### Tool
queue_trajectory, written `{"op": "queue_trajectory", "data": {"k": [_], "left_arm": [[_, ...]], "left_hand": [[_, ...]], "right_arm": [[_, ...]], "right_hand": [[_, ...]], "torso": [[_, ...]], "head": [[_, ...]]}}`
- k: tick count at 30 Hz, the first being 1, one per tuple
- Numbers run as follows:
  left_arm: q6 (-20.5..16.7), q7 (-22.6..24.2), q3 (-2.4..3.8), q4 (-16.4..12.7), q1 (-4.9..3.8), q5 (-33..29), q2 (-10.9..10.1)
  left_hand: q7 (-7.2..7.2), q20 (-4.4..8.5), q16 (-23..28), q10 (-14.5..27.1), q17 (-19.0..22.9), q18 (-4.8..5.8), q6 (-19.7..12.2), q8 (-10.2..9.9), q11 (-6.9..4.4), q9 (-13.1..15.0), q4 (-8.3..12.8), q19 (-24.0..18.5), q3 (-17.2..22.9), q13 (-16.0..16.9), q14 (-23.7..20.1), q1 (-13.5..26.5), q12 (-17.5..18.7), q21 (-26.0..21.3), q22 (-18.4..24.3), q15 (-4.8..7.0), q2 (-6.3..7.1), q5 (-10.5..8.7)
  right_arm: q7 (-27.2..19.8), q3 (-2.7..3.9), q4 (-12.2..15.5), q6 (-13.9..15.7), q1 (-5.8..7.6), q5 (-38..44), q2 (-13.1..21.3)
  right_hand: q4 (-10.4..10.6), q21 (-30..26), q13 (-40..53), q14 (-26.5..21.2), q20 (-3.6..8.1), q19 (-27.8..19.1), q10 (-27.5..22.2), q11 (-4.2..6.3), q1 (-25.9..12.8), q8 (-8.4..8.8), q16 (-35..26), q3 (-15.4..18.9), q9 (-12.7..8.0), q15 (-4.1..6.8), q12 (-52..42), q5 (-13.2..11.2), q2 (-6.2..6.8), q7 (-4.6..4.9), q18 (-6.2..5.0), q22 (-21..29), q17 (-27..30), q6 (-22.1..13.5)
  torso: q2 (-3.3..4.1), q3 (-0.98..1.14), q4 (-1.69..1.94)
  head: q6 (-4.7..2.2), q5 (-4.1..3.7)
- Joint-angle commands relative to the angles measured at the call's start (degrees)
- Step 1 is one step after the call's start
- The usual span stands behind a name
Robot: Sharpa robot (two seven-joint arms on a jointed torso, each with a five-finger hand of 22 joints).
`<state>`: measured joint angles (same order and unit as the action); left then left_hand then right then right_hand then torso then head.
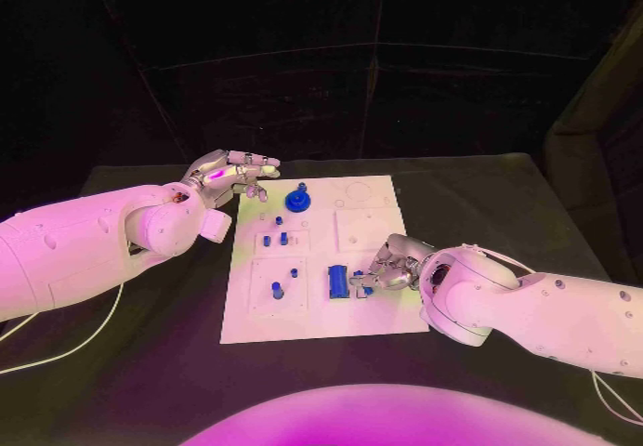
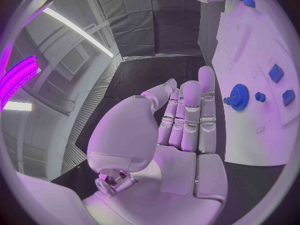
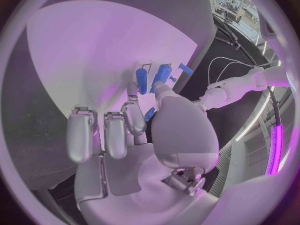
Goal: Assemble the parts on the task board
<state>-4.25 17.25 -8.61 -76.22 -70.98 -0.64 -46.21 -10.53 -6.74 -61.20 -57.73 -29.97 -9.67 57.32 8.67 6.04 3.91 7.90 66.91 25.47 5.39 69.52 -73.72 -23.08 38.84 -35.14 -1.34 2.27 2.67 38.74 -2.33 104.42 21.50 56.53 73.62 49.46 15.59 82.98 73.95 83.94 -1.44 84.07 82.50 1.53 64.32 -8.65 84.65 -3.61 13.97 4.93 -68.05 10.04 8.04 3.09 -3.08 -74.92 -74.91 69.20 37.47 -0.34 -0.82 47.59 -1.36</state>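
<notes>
Right hand (image 1: 390,268) sits low on the task board (image 1: 382,316), at its robot-side right part, fingers curled down beside the blue block (image 1: 338,282). The right wrist view shows a blue piece (image 3: 150,114) tucked between thumb and a finger, mostly hidden, so I can't tell whether it is really pinched or only touched. Two upright blue pegs (image 3: 152,78) stand on the board farther left, beyond the block.

Left hand (image 1: 233,174) hovers off the board's far left corner, holding nothing, fingers straight and close together in the left wrist view (image 2: 187,117). The blue gear (image 1: 297,198) stands on the board just beside it; smaller blue parts (image 1: 273,239) sit in recesses between the gear and the block.

Risks, as judgement:
- The hold on the small piece looks shallow; it could slip out or tip when lifted or pressed, because so little of it is covered.
- Curled right fingers are crowded against the block; any sideways sweep could knock it askew.
- If the left hand drops in toward the gear without opening, it may push the gear off its seat rather than take it.
</notes>
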Motion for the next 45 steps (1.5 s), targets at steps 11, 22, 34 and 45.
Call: {"op": "queue_trajectory", "data": {"k": [11,22,34,45], "left_arm": [[1.1,-0.3,0.04,0.0,-0.08,0.4,0.0],[1.1,-0.6,0.03,0.0,-0.08,0.5,0.0],[1.4,-0.8,0.03,0.1,-0.08,1.1,0.0],[1.4,-0.8,0.03,0.2,-0.08,1.2,0.0]], "left_hand": [[0.06,-0.14,0.3,0.5,0.4,-0.79,-0.5,0.4,0.15,0.0,0.1,-0.4,-0.3,-0.1,-0.6,0.4,-0.3,-0.2,0.1,0.11,0.0,0.27],[0.06,-0.14,0.4,0.5,0.4,-0.79,-0.5,0.4,0.16,0.0,0.1,-0.4,-0.3,-0.1,-0.6,0.4,-0.3,-0.2,0.1,0.1,-0.01,0.27],[0.06,-0.14,0.4,0.5,0.4,-0.79,-0.5,0.4,0.16,0.0,0.1,-0.4,-0.3,-0.1,-0.6,0.4,-0.3,-0.2,0.1,0.1,-0.01,0.27],[0.07,-0.14,0.4,0.5,0.5,-0.79,-0.5,0.4,0.15,0.0,0.1,-0.4,-0.3,-0.1,-0.7,0.3,-0.3,-0.3,0.1,0.1,-0.05,0.27]], "right_arm": [[-0.2,0.01,0.6,0.0,0.07,0.8,0.0],[-0.4,0.01,2.0,-0.7,0.07,-0.4,1.0],[-0.6,0.01,1.5,-4.4,0.08,0.6,2.1],[-1.5,0.01,1.2,-7.9,0.08,0.9,1.7]], "right_hand": [[0.8,0.3,0.8,4.5,0.2,0.7,0.5,-0.15,0.2,-0.49,0.2,2.7,0.5,0.14,-0.7,1.0,-1.98,-0.18,0.31,-2.1,-7.3,0.0],[1.1,0.3,1.1,4.5,0.21,0.8,0.6,-0.11,-2.8,-0.58,0.3,5.9,0.9,0.17,-0.8,1.6,-4.95,-0.24,0.33,-2.2,-7.3,0.0],[0.6,0.0,0.7,4.4,0.13,0.6,0.2,-0.19,-1.6,-0.44,-0.1,7.5,1.1,0.07,0.2,1.0,-5.06,-0.09,0.25,-1.8,-6.8,-0.4],[-2.3,-0.3,0.1,4.3,-0.05,0.3,-0.4,-0.44,5.4,-0.3,-0.5,9.3,1.4,-0.11,1.4,-3.6,-4.53,0.14,0.16,-1.4,-6.3,-0.9]], "torso": [[-0.01,0.03,-0.03],[-0.02,0.06,-0.08],[-0.05,0.0,-0.01],[0.01,0.0,0.08]], "head": [[0.1,-0.1],[0.01,-0.11],[-0.11,-0.31],[-0.09,-0.28]]}}
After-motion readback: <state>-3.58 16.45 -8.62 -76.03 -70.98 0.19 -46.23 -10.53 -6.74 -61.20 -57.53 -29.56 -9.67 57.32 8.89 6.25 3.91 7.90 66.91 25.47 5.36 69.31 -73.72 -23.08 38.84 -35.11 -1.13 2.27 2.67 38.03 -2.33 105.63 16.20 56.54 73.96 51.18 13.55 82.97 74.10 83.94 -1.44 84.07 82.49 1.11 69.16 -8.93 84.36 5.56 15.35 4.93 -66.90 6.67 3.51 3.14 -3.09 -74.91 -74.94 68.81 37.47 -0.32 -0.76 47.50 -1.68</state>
